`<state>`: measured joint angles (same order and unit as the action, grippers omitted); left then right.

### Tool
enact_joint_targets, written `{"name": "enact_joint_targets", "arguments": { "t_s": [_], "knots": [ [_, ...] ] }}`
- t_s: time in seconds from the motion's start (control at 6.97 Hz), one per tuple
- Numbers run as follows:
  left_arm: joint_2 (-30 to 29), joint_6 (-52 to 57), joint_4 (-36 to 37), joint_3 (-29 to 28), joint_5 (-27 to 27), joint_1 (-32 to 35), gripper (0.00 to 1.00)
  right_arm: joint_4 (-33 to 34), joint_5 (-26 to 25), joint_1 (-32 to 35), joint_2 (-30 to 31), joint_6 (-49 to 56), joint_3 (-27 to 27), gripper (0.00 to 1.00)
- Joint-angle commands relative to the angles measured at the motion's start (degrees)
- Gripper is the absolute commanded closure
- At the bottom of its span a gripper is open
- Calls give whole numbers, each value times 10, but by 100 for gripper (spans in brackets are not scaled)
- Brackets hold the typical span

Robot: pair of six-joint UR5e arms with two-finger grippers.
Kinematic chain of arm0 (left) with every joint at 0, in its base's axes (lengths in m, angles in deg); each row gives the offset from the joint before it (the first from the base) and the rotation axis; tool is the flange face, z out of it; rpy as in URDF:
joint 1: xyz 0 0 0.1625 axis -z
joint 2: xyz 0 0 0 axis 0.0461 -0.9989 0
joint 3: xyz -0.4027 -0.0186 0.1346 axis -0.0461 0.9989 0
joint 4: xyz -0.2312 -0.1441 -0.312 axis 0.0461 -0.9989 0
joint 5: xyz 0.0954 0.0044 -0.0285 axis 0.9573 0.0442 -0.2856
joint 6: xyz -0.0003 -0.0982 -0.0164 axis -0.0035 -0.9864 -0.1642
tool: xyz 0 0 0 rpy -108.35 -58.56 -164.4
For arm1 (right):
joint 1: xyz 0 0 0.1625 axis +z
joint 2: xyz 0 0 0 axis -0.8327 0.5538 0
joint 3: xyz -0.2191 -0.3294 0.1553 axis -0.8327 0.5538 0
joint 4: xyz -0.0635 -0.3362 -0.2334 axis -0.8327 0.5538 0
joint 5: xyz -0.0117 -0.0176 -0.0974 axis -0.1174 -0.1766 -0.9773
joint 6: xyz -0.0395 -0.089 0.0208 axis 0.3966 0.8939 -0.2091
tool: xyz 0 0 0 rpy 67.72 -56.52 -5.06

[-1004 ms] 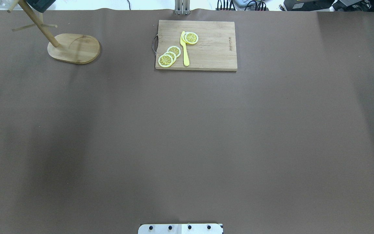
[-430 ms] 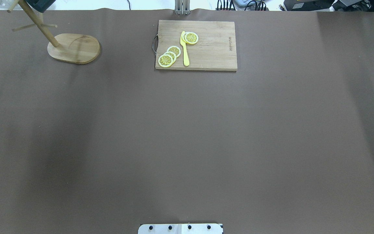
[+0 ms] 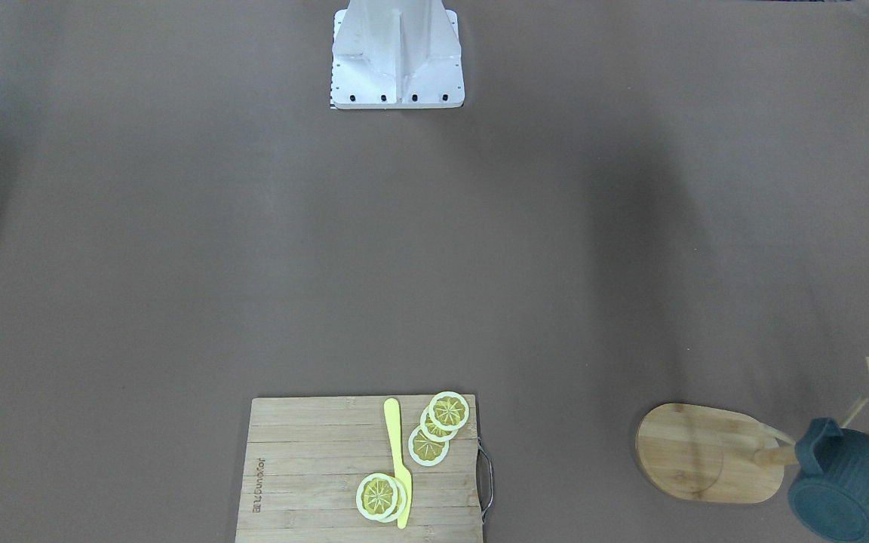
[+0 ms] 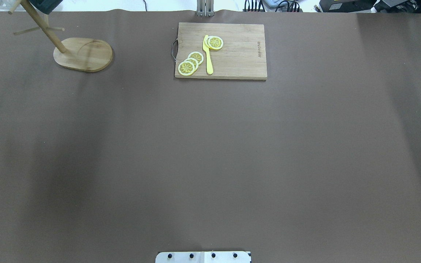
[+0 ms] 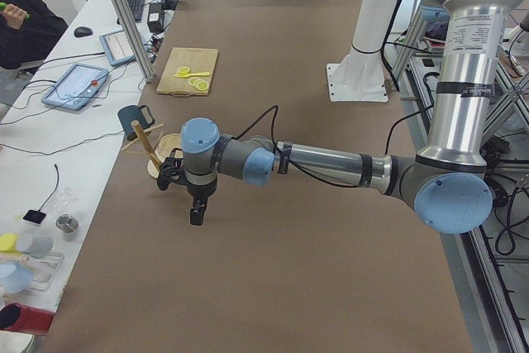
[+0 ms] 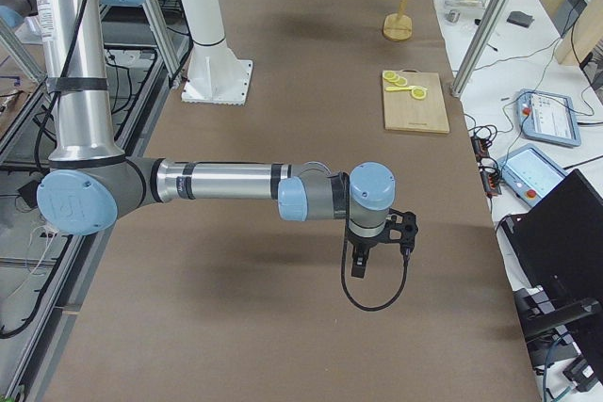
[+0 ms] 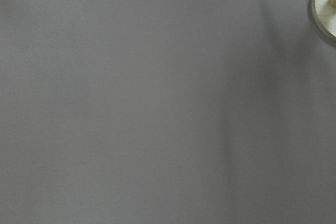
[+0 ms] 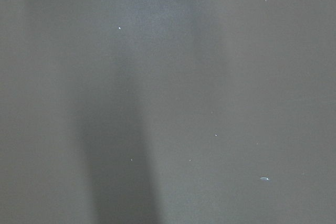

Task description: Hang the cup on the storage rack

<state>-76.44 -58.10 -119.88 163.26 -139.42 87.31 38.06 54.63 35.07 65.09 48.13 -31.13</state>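
Observation:
The dark teal cup (image 3: 845, 483) hangs by its handle on a peg of the wooden storage rack (image 3: 706, 452), at the far left corner of the table. The cup's edge also shows at the top of the overhead view (image 4: 46, 4), above the rack's oval base (image 4: 82, 54). In the exterior left view my left gripper (image 5: 196, 217) points down over bare table, a short way from the rack (image 5: 149, 145) and cup (image 5: 132, 117). My right gripper (image 6: 358, 265) shows only in the exterior right view, far from the rack (image 6: 402, 16). I cannot tell whether either is open.
A rectangular bamboo cutting board (image 4: 239, 51) with lemon slices (image 4: 190, 64) and a yellow knife (image 4: 208, 54) lies at the far middle. The robot's white base (image 3: 397, 53) stands at the near edge. The rack's base edge shows in the left wrist view (image 7: 328, 3).

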Motion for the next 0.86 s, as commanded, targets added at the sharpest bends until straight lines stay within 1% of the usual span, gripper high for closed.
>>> {"name": "enact_joint_targets", "arguments": {
  "t_s": [0.0, 0.43, 0.57, 0.72],
  "knots": [
    [-15, 2, 0, -19, 0, 1, 1, 0, -1, 0, 0, 0, -1, 0],
    [-15, 0, 2, -16, -1, 1, 1, 0, -1, 0, 0, 0, -2, 0],
    [-15, 0, 3, -17, -21, 1, 1, 0, -1, 0, 0, 0, -2, 0],
    [-15, 1, 3, -18, -24, 1, 1, 0, -1, 0, -1, 0, -2, 0]
  ]
}}
